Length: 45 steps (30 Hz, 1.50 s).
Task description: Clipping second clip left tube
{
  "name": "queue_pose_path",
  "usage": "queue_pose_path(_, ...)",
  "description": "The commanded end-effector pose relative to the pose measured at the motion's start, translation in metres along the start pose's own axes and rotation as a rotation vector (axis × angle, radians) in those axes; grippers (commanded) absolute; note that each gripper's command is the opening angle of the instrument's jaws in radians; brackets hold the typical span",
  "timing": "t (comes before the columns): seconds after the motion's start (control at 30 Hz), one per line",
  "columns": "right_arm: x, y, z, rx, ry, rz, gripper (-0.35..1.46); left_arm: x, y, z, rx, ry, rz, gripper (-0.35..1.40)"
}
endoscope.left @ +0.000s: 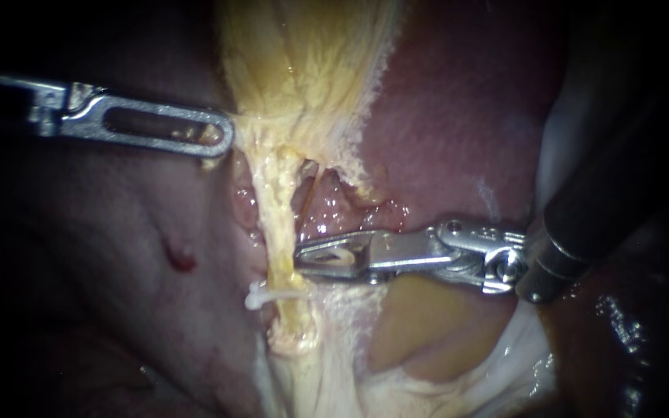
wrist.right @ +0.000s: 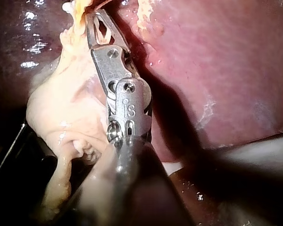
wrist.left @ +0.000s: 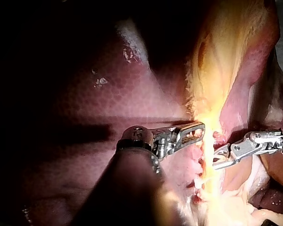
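endoscope view shows the left tube (endoscope.left: 279, 224) as a yellow cord. its long axis runs from the gallbladder (endoscope.left: 303, 62) down to the pale tissue beyond a white clip (endoscope.left: 261, 296) that sits across it.

my right instrument (endoscope.left: 300, 261) comes at the tube from the side, almost square to that axis. its claw stands apart, with both tips at the tube's near edge, close to the clip on its gallbladder side. i cannot tell whether the tube has entered the gap or only rests against the tips, nor whether the claw carries a clip.

my left instrument (endoscope.left: 224, 139) is on the tube's far side, well up toward the gallbladder. its claw looks clamped on the gallbladder's yellow edge, holding the tissue taut. a thinner strand (endoscope.left: 313, 182) lies beside the tube on my right instrument's side, with the liver (endoscope.left: 458, 116) behind both.

my right instrument is the nearer one, so i judge the clip falls to it. the move would be to carry the claw straight across the tube until the cord lies wholly inside, clear of the seated clip and the thinner strand.
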Motion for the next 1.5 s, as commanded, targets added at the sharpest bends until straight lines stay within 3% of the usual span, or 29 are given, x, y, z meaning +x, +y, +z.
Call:
queue_pose_path(0.03,0.0000,0.0000,0.0000,0.000,0.000,0.000,-0.11,0.0000,0.0000,0.0000,0.000,0.000,0.000,-0.35)
queue_pose_path(0.3,0.0001,-0.0001,0.0001,0.000,0.000,0.000,-0.08,0.0000,0.0000,0.0000,0.000,0.000,0.000,-0.35)
queue_pose_path(0.47,0.0001,0.0000,0.0002,-0.001,0.000,0.000,0.34,0.0000,0.0000,0.0000,0.000,0.000,0.000,-0.35)
queue_pose_path(0.57,0.0002,0.0001,0.0006,-0.002,0.010,0.000,0.47,0.0000,0.0000,0.0000,0.000,0.000,0.000,-0.35)
queue_pose_path(0.7,0.0003,-0.0001,0.0009,0.001,0.042,-0.002,0.50,0.0000,0.0000,0.0000,0.000,0.000,0.000,-0.35)
queue_pose_path(1.27,-0.0002,-0.0009,-0.0038,0.023,0.038,0.000,0.50,0.0000,0.0000,0.0000,0.001,0.000,0.000,-0.35)
queue_pose_path(1.5,0.0005,-0.0018,-0.0051,0.032,0.037,-0.003,0.50,0.0000,0.0000,-0.0001,0.001,0.000,0.000,-0.35)
